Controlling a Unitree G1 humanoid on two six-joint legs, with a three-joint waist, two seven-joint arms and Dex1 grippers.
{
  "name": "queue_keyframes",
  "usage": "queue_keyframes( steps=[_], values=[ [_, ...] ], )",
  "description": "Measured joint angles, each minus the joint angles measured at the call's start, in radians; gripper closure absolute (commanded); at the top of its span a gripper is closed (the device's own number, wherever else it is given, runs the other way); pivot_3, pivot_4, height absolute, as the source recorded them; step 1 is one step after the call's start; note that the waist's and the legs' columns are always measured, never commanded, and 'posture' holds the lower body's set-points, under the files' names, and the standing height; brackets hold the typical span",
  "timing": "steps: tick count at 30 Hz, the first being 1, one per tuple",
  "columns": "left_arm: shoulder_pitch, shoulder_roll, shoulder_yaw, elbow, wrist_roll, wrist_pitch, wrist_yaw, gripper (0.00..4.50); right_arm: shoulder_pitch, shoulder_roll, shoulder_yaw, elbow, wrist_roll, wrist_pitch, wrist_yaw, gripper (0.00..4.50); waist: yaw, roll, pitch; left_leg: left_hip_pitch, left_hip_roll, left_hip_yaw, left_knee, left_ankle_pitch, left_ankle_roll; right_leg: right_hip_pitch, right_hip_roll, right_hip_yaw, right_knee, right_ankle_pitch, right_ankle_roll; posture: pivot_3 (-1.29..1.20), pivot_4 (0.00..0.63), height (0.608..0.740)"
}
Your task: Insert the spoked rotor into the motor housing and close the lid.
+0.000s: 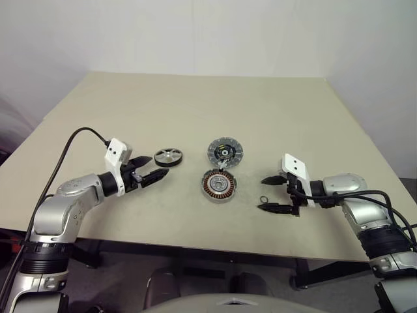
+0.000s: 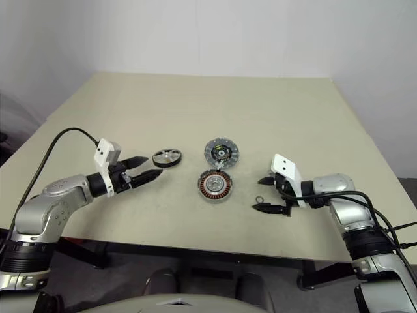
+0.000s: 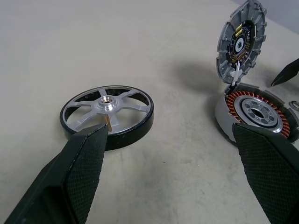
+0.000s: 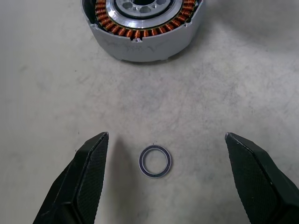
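Spoked rotor (image 1: 168,156) on table, just beside left gripper (image 1: 152,168) tips | both grippers spread, empty

A beige table (image 1: 195,111) stands against plain white walls (image 1: 195,32), evenly lit, grey floor below.

Your right wrist view cuts the housing (image 4: 140,32) off at the frame edge; you get its near wall and part of the windings. In the left wrist view, one finger (image 3: 268,168) covers the housing's near rim, and the other hides the near edge of the rotor (image 3: 106,114). From the head views the ring (image 1: 263,199) is small but visible, likewise the lid (image 1: 225,153) markings.
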Motion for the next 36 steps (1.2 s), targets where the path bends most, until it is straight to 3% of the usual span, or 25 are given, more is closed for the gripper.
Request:
queue_keyframes(
  steps=[18, 27, 36],
  values=[
    [-0.018, 0.019, 0.007, 0.014, 0.001, -0.001, 0.0, 0.0, -0.023, -0.009, -0.001, -0.022, 0.019, 0.063, -0.044, 0.01, 0.0, 0.0, 0.0, 0.0, 0.0, 0.0, 0.0, 0.0, 0.0, 0.0, 0.0, 0.0, 0.0, 0.0, 0.0, 0.0, 0.0, 0.74],
    [-0.018, 0.019, 0.007, 0.014, 0.001, -0.003, 0.002, 0.0, 0.002, -0.015, -0.001, -0.018, 0.019, -0.033, -0.011, 0.01, 0.0, 0.0, 0.0, 0.0, 0.0, 0.0, 0.0, 0.0, 0.0, 0.0, 0.0, 0.0, 0.0, 0.0, 0.0, 0.0, 0.0, 0.74],
    [-0.019, 0.019, 0.008, 0.016, 0.001, -0.008, 0.003, 0.0, 0.02, -0.02, 0.005, 0.126, -0.019, -0.22, 0.003, 0.01, 0.0, 0.0, -0.001, 0.0, 0.0, 0.0, 0.0, 0.0, 0.0, 0.001, 0.0, 0.0, 0.0, 0.0, 0.0, 0.0, 0.0, 0.74]
  ],
)
